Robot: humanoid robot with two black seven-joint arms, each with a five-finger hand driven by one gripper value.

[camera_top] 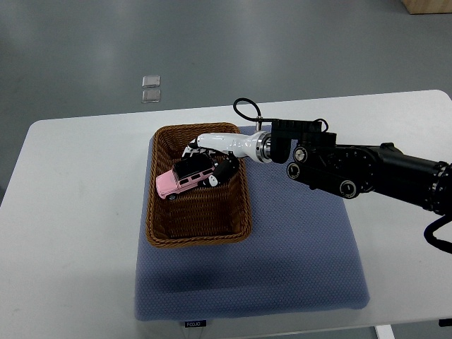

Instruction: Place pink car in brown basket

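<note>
The pink car [182, 181], with a black roof, is inside the brown wicker basket [164, 236], tilted, in its upper half. My right hand [216, 168] reaches in from the right over the basket's right rim. Its white and black fingers [224, 169] are curled around the car's right end and hold it. The car's underside is hidden, so I cannot tell whether it rests on the basket floor. The left arm is out of view.
The basket stands on a blue-grey mat [296, 261] on a white table [70, 212]. My dark right forearm [367, 169] crosses the mat's upper right. Two small clear squares [150, 87] lie on the floor beyond the table.
</note>
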